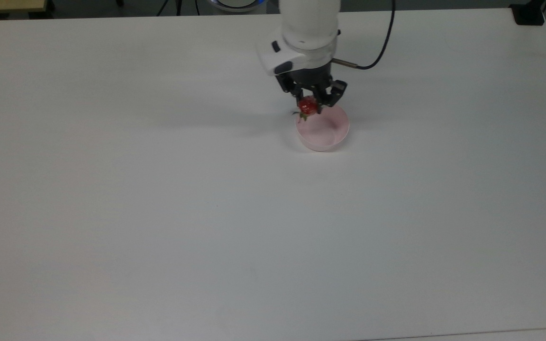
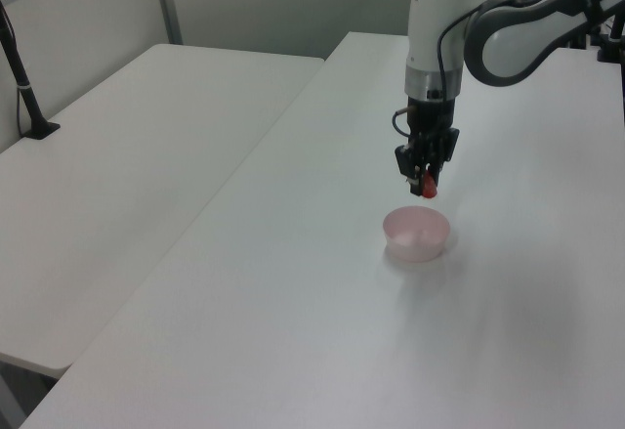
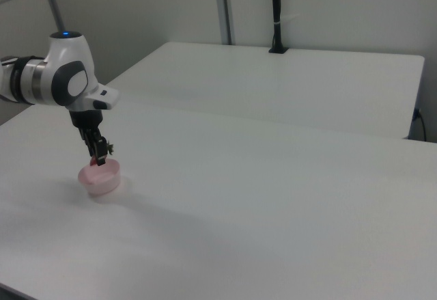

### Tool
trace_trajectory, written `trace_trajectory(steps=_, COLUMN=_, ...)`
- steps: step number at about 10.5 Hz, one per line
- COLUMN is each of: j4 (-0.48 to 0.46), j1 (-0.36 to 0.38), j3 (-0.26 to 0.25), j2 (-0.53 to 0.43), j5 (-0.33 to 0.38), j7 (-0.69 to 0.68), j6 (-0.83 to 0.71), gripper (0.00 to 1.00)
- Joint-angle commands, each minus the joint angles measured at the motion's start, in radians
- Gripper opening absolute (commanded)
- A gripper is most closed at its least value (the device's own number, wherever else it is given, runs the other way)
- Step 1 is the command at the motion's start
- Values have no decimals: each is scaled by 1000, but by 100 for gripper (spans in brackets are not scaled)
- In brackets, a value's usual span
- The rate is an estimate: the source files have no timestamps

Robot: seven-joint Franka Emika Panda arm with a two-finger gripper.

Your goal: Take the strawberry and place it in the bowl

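The red strawberry (image 1: 308,106) with its green stem hangs in the air, and my gripper (image 1: 312,103) is shut on it. It sits over the far left rim of the pale pink bowl (image 1: 326,132) in the top view. In the left view the strawberry (image 2: 429,187) is held by the gripper (image 2: 426,177) a short way above the bowl (image 2: 417,235). The right view has the gripper (image 3: 100,155) just above the bowl (image 3: 101,177), with the strawberry (image 3: 95,160) between the fingers.
The bowl stands on a wide white table (image 1: 159,213). A second white table (image 2: 127,155) lies alongside it. A black cable (image 1: 382,42) runs from the wrist. A black post base (image 1: 528,14) sits at the top view's far right corner.
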Motion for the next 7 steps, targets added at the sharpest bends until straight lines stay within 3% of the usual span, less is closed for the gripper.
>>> trace_trajectory(steps=1, j4=30, j1=20, j3=6, j2=43, j5=7, j7=59, j6=-5, gripper=96)
trace_trajectory(steps=2, j4=31, j1=18, j3=6, j2=49, j5=4, j7=68, j6=-3, gripper=100)
trace_trajectory(steps=5, j4=67, j1=-9, j3=5, j2=27, j5=2, j7=74, j6=-49, gripper=100)
trace_trajectory(steps=7, j4=152, j1=-34, j3=-4, j2=-9, j5=-1, j7=33, j6=-202, gripper=100)
